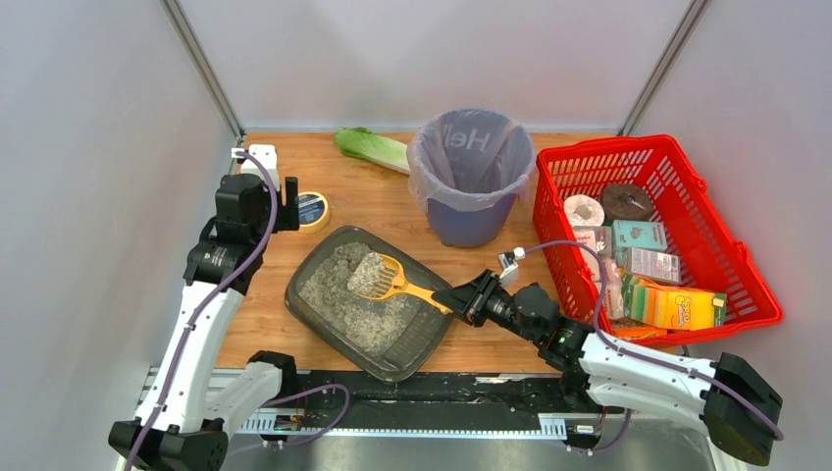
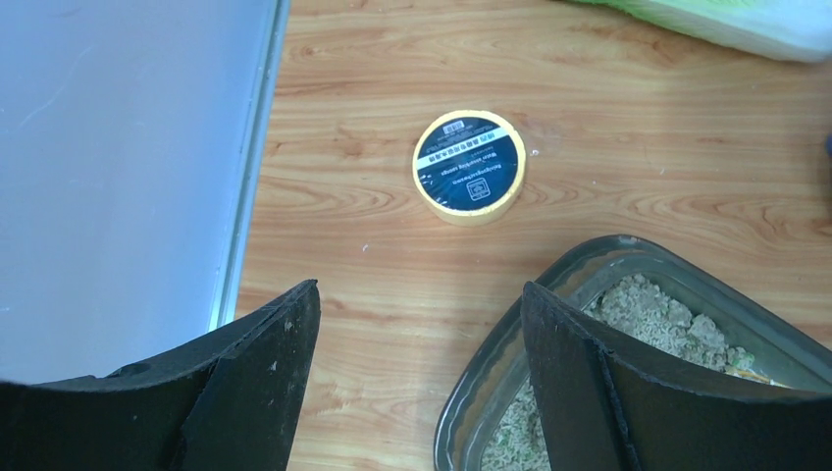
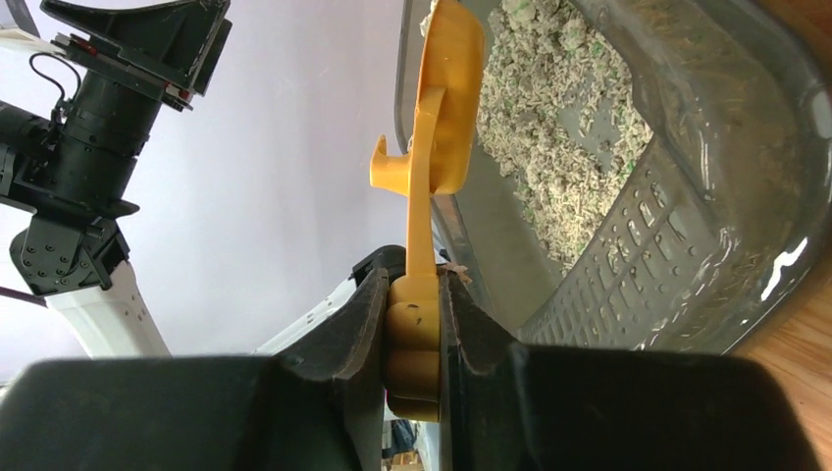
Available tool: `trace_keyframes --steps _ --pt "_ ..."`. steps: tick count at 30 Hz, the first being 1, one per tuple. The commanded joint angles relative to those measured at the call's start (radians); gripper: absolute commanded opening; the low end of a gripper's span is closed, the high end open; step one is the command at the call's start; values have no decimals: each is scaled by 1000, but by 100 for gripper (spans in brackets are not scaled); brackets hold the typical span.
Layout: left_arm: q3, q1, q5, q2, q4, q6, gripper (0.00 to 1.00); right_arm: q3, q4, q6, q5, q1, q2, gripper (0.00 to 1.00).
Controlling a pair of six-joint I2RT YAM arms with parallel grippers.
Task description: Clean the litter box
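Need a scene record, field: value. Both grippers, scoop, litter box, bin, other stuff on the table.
left gripper: open, empty, over the table by the litter box's far-left corner
right gripper: shut on the scoop's handle
scoop: yellow, head loaded with litter, over the litter box
litter box: litter mostly at far-left end, near-right floor almost bare
bin: bag-lined, upright behind the litter box
other: tape roll, leafy vegetable, red basket of packaged goods at right
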Motion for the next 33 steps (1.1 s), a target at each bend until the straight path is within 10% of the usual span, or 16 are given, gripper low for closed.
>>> trace_keyframes --steps 1,33 --pt "2 -1 -25 -15 55 17 83 -16 160 41 0 9 -11 0" --pt "-36 -1 -47 -44 101 9 84 -83 467 -80 44 79 -6 0"
